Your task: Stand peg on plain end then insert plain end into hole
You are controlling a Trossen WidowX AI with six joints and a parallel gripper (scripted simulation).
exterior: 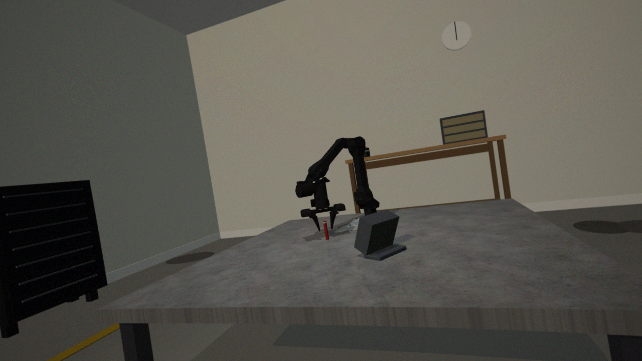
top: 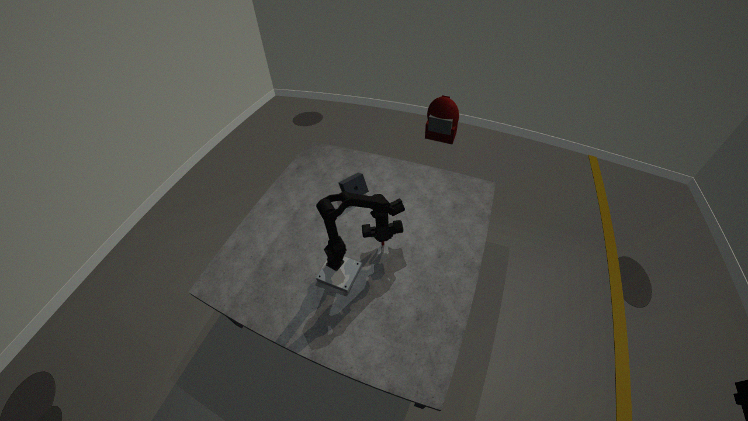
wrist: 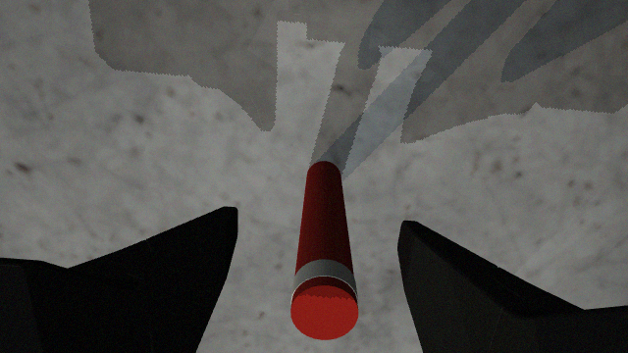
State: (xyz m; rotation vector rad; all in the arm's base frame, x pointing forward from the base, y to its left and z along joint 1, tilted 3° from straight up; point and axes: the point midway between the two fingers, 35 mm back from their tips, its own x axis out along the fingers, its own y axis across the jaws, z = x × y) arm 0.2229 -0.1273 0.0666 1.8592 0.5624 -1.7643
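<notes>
The red peg [top: 383, 243] [exterior: 326, 231] [wrist: 325, 221] stands upright on the table [top: 428, 293] [exterior: 449, 269], its white-banded end up. My gripper [exterior: 325, 230] [wrist: 319, 227] points down over it and is open, the fingers partly closed in. In the wrist view one finger is on each side of the peg, with a gap on both sides, and neither touches it. The sloped panel [top: 353, 184] [exterior: 376, 233] stands on the table, its dark hole [top: 356, 187] showing in the top view. In the exterior view the panel is seen from another side, without its hole.
The arm's pale base plate [top: 339, 280] is close to the peg. The arm passes in front of the panel's lower edge in the top view. A flat foot [exterior: 386, 252] sticks out from the panel in the exterior view. The arm's shadows fall around the peg.
</notes>
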